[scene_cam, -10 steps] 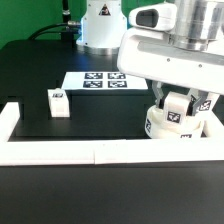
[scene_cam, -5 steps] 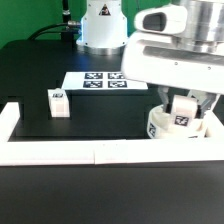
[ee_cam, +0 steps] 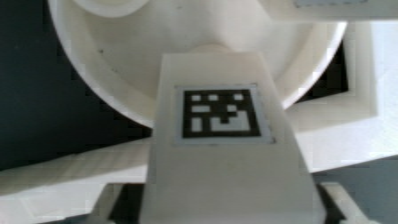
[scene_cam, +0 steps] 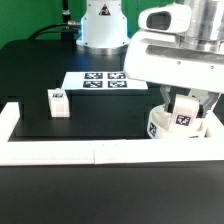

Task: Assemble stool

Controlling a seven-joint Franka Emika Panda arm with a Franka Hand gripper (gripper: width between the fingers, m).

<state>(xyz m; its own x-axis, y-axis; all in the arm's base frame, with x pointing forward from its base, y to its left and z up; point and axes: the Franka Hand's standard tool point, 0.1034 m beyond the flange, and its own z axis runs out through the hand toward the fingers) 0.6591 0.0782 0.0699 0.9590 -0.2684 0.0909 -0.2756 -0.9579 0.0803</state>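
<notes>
The round white seat (scene_cam: pixel 160 126) rests against the front rail at the exterior view's right; in the wrist view the seat (ee_cam: pixel 107 60) fills the background. My gripper (scene_cam: pixel 185 100) hangs over it, shut on a white leg block (scene_cam: pixel 183 116) whose square tag faces the camera. In the wrist view this leg block (ee_cam: pixel 222 110) stands between my fingers, gripper (ee_cam: pixel 222 203), with its far end reaching onto the seat. Whether the leg sits in a socket is hidden. A second leg block (scene_cam: pixel 58 102) stands loose at the exterior view's left.
The marker board (scene_cam: pixel 95 80) lies flat behind the work area, in front of the arm's white base (scene_cam: pixel 100 25). A long white border rail (scene_cam: pixel 60 150) runs along the front and turns up at the left corner. My arm's bulk hides the table at the right.
My gripper has shifted a little toward the exterior view's right, carrying the leg block with it over the seat. The loose leg block has stayed put.
</notes>
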